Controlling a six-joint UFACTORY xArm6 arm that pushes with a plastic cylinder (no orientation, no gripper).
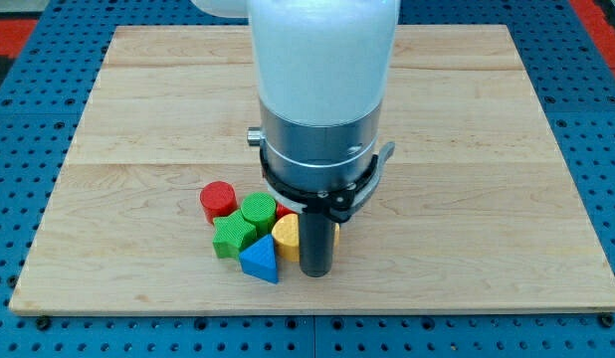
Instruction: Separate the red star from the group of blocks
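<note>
A cluster of blocks sits on the wooden board (138, 129) near the view's bottom centre. It holds a red cylinder (218, 200), a green cylinder (258, 210), a green star (231, 237), a blue triangle (260, 261) and a yellow block (287, 237). A small red sliver (285, 212), likely the red star, shows between the green cylinder and the arm; most of it is hidden. My tip (316, 270) stands at the cluster's right edge, right against the yellow block and to the right of the blue triangle.
The arm's large white and grey body (322, 109) covers the board's centre and hides whatever lies behind the rod. A thin yellow sliver (335, 235) shows just to the right of the rod. A blue perforated table (29, 40) surrounds the board.
</note>
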